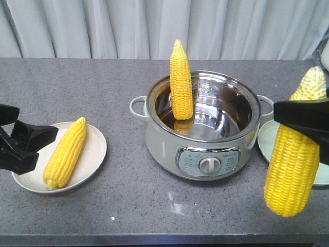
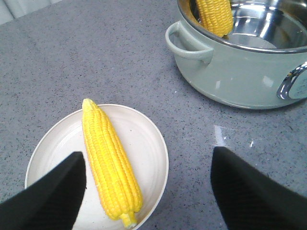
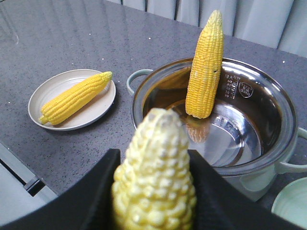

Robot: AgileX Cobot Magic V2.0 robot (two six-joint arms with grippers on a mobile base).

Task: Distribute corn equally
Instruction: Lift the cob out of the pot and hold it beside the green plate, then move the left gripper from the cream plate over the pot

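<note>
The black right hand (image 1: 300, 121) grips a bright yellow husked corn cob (image 1: 290, 175) near upright, pale tip up, aloft just beside the round pale green plate (image 1: 266, 141) on the grey worktop (image 1: 128, 206).

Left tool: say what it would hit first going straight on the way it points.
Probably the cob lying on the white plate, or the plate's bare part beside it: the open left tool aims down at both. Depth is unclear, so I cannot say which comes first.
</note>
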